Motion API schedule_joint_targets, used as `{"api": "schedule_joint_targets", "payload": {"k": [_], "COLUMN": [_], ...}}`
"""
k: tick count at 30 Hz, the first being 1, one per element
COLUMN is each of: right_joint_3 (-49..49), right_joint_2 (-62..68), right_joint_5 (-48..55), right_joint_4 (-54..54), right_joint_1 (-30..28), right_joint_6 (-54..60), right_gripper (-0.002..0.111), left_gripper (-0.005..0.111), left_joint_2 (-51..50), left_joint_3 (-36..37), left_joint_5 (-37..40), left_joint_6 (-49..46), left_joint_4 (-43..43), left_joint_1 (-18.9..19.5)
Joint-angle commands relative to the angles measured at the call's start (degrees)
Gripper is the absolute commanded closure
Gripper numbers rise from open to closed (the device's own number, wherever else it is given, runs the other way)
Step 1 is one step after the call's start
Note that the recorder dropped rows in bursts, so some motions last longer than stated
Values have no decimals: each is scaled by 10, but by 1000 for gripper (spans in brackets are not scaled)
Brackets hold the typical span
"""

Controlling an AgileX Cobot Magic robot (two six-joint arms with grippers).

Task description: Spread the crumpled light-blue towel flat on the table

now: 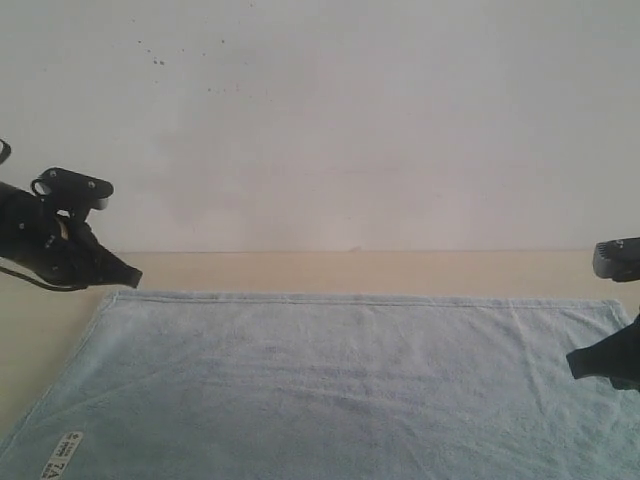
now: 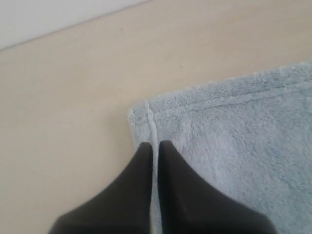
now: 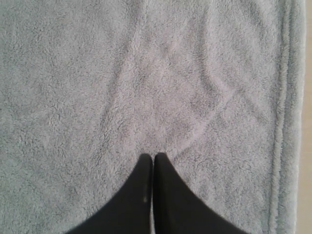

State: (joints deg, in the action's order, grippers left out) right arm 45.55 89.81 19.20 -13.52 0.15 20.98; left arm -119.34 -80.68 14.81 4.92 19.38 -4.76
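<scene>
From my seat I see a pale beige table (image 1: 300, 268) running back to a plain white wall (image 1: 380, 130), which carries a few dark specks (image 1: 158, 61) high up on the left side. The towel (image 1: 350, 385) lies spread flat on the table, its far edge straight and parallel to the wall, its near part running out of the picture. A white label (image 1: 62, 455) sits at its near left corner.

The left gripper (image 1: 130, 278) hangs at the towel's far left corner, and the right gripper (image 1: 575, 362) hangs over the towel near its right edge.

The left wrist view gives me what the exterior one cannot: both jaws pressed together and grasping nothing, their tips over the corner, right at the stitched hem (image 2: 153, 117), with bare table beside it. I cannot tell whether they touch the cloth. The right wrist view shows its jaws clenched too, empty, above fluffy pile crossed by faint creases (image 3: 209, 112), with the side hem running along one margin.
</scene>
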Motion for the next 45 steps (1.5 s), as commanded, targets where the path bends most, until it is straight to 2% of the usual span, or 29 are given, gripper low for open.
{"api": "schedule_joint_targets", "payload": {"k": [1,8,13,17,22,33,45], "right_joint_3": [2,2,2,2,2,2,2], "right_joint_2": [-6,-6,-6,-6,-6,-6,-6], "right_joint_5": [-11,-30,-34,-36,-40,-44,-44], "right_joint_4": [-7,-14,-24,-24,-24,-24,-24], "right_joint_1": [1,1,1,1,1,1,1], "right_joint_6": [6,6,6,6,6,6,6], "right_gripper": [108,108,108,108,108,108,108], "left_gripper": [103,103,103,103,103,103,103], "left_joint_2": [-62,-130,-142,-144,-147,-154,-190], "left_joint_3": [-52,-111,-112,-112,-113,-113,-113], "left_joint_5": [0,-3,-44,-42,-39,-46,-37], "left_joint_6": [-3,-3,-3,-3,-3,-23,-53], "left_joint_4": [41,43,40,20,-50,-106,-106], "left_joint_1": [3,24,34,34,34,27,34]}}
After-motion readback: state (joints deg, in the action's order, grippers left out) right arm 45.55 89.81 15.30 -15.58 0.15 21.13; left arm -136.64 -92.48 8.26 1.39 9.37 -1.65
